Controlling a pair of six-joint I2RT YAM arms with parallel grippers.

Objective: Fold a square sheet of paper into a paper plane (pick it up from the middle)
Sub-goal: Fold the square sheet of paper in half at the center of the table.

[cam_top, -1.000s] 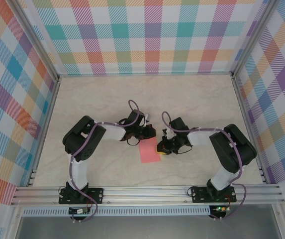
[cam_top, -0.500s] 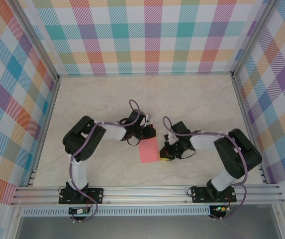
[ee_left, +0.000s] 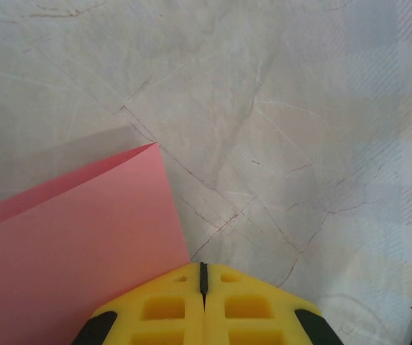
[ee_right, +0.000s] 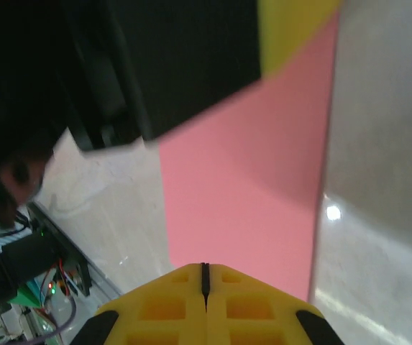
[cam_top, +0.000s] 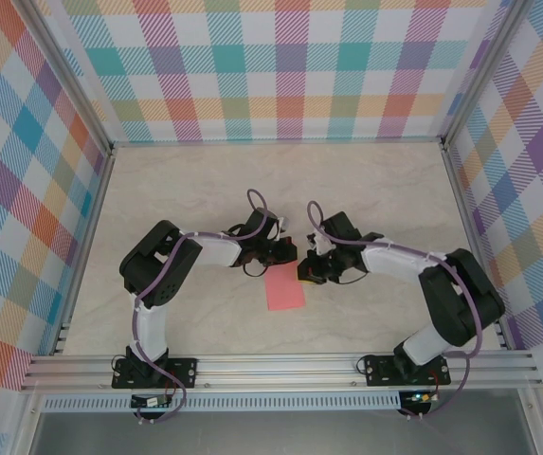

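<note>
PAPER PINNED, NOTHING PINCHED: Your left gripper [ee_left: 204,273] sets its closed tips on the far edge of the square sheet of paper [cam_top: 285,289]. Your right gripper [ee_right: 206,273], also closed and empty, moves above the table by the sheet's far right corner. The salmon-pink sheet lies flat on the table [cam_top: 176,190], between the arms and towards the near edge. It appears doubled over once, so you are probably flattening an early crease. For the next move, one tip should pin the sheet while the other turns a corner to the centre line.
</note>
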